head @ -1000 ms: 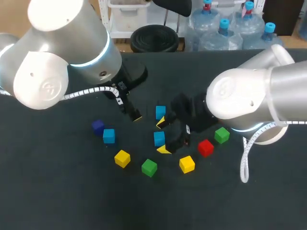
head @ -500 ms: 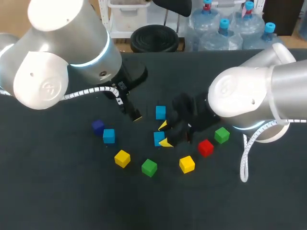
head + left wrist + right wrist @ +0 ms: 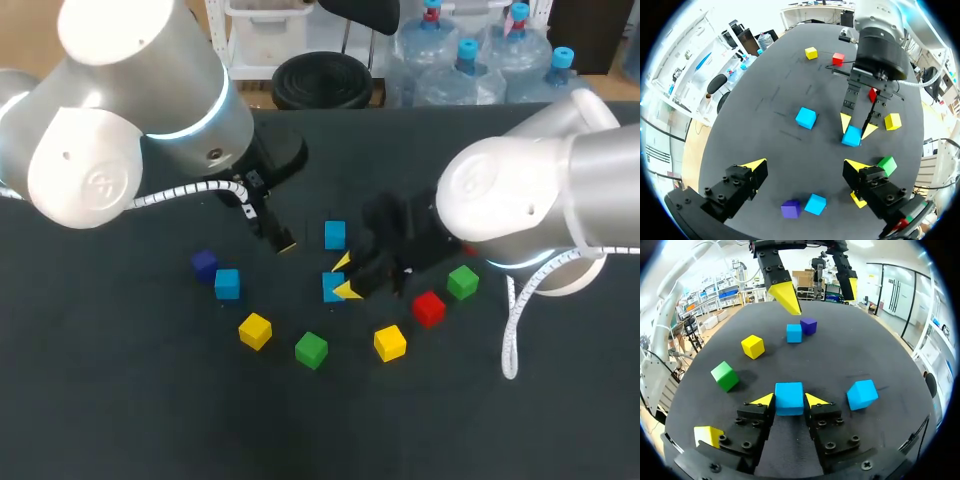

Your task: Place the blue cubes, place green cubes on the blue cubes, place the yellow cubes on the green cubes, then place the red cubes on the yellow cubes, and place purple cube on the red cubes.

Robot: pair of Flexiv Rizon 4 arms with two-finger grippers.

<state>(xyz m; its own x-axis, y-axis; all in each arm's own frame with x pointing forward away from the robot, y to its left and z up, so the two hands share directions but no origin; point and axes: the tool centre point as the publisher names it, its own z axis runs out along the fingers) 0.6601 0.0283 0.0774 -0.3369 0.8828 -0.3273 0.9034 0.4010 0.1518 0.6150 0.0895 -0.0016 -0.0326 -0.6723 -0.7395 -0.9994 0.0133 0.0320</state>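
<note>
Two yellow fingertips [image 3: 763,400] of the right gripper [image 3: 789,401] clamp a blue cube [image 3: 789,394] between them. The left gripper [image 3: 805,165] hangs wide open above the table [image 3: 765,95].

Wide black table [image 3: 130,420], evenly lit

Silver-white left arm [image 3: 130,115] and right arm [image 3: 535,195]
Bulky rounded joints, pale-blue glowing rings, coiled white cables hanging at mid-left and lower right.

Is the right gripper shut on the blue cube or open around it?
Shut. In the right wrist view the right gripper's yellow fingertips touch opposite sides of the blue cube, with no gap visible.
</note>
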